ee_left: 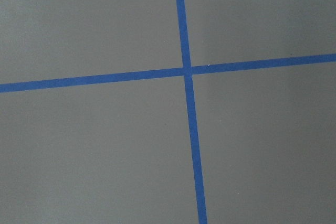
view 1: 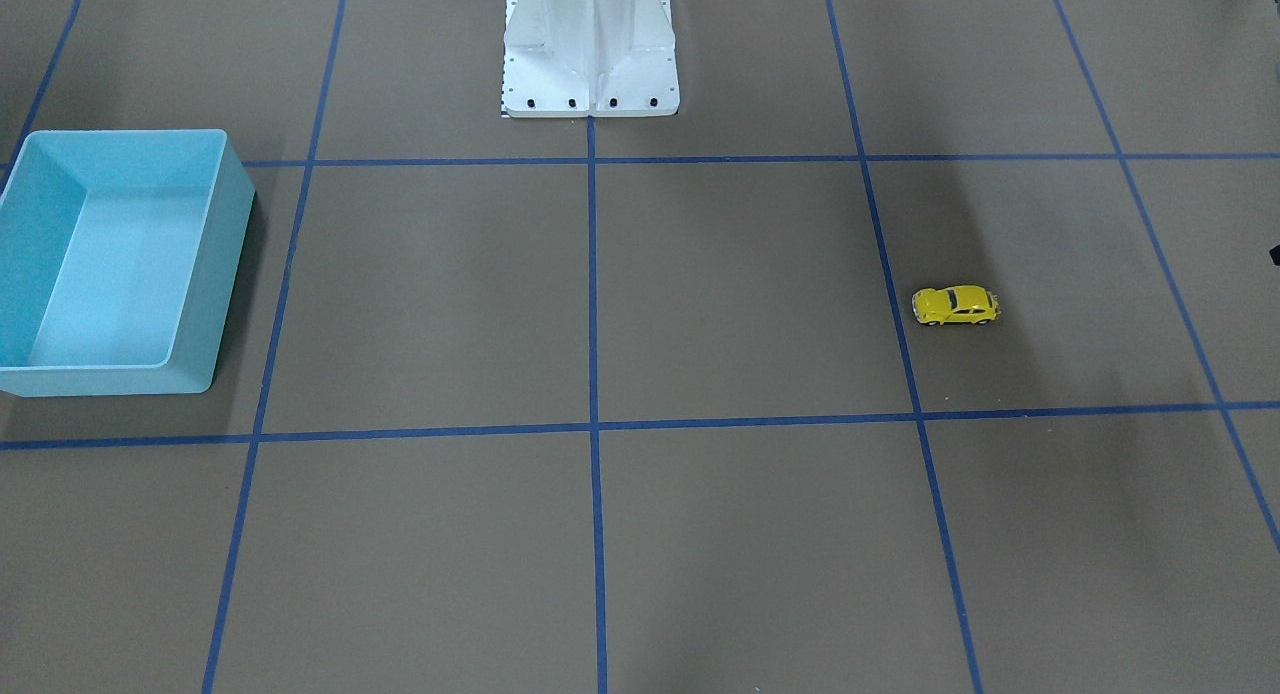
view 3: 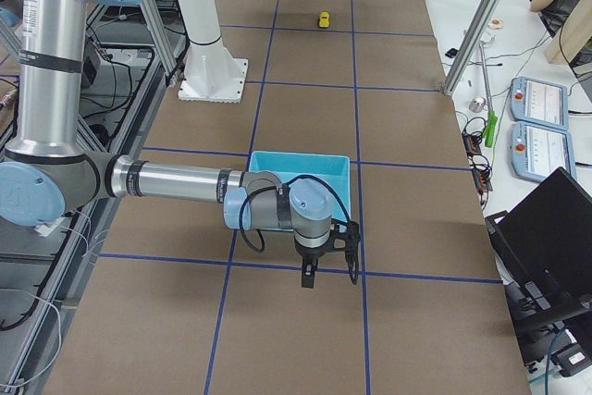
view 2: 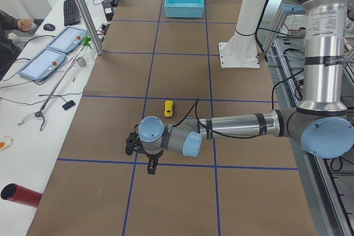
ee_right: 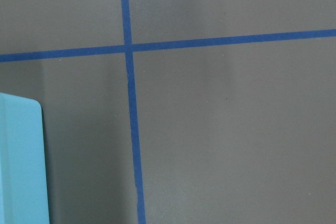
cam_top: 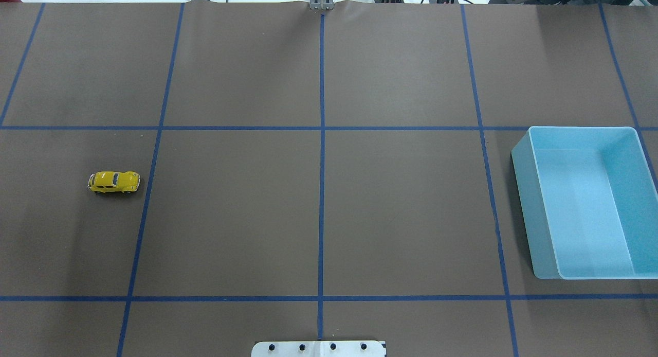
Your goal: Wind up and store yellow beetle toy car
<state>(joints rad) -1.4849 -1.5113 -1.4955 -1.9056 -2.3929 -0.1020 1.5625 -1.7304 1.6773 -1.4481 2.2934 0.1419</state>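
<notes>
The yellow beetle toy car [cam_top: 113,182] stands on its four wheels on the table [cam_top: 401,218], toward the table's left end and about midway between the robot's edge and the far edge. Its length runs along the long edges. The light blue bin [cam_top: 534,213] sits at the opposite, right end, well apart from the car, and nothing shows inside it.

The left tool [view 2: 150,168] hangs over the table between the car and the left end. The right tool [view 3: 308,279] hangs just beside the bin, on the side of the right end. Each shows only in a side view, and the wrist cameras show no fingers, so I cannot tell whether either one is apart or together. Neither touches the car.

The car looks very small and light, with a hard, glossy, rounded shell, so I would expect it to be stiff but slippery. A grip high on the domed roof would likely squeeze it out. The better hold is probably low across its two flanks, at the doors between the wheel arches, where the sides look flattest, with the left tool turned so its fingers close across the car's width.

The wheels may let it scoot at a light nudge, so the approach should be straight down. If it winds by pull-back, it would need pressing onto the table while being dragged, with firm rather than hard force, since the bumpers look delicate
</notes>
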